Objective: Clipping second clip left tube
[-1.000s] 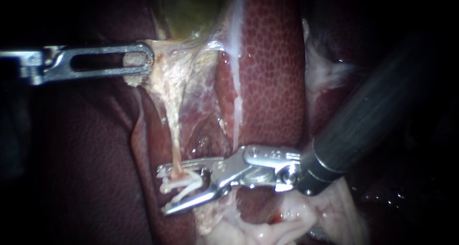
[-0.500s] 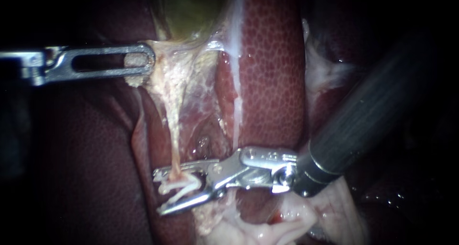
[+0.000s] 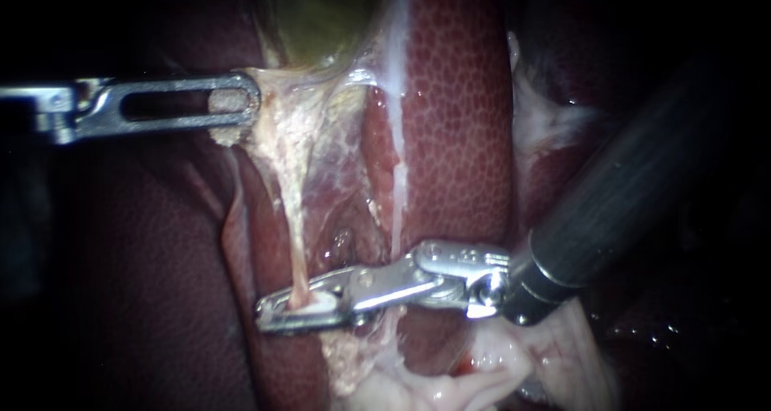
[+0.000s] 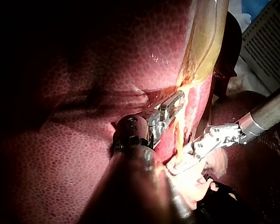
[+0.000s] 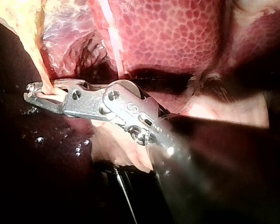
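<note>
Endoscope view: the left instrument [image 3: 241, 106] is seen entering level from the left, its slotted jaws closed on the pale tissue [image 3: 297, 130] just under the greenish gallbladder [image 3: 321, 18]; the tissue is drawn taut toward the jaws. From this tissue a thin pale tube [image 3: 295, 234] is seen running downward, stretched straight over dark red liver [image 3: 458, 106]. The right instrument [image 3: 293, 305] is seen entering from the right, its jaws brought almost together across the lower end of the tube, both touching it from opposite sides. A white clip [image 3: 323, 302] is noted between the jaws at the tube. The liver surface is recorded as wet and glossy with a fine mottled, cell-like pattern; a whitish streak [image 3: 396, 138] is noted running down it beside the dissected bed. Soft pinkish-white tissue [image 3: 450, 379] is noted beneath the right instrument's wrist. Left wrist view: beyond the liver and the right instrument's shaft, a blue cloth [image 4: 259, 9] and a printed sheet [image 4: 268, 39] are visible. The remainder of the surroundings is in darkness and cannot be made out.
</note>
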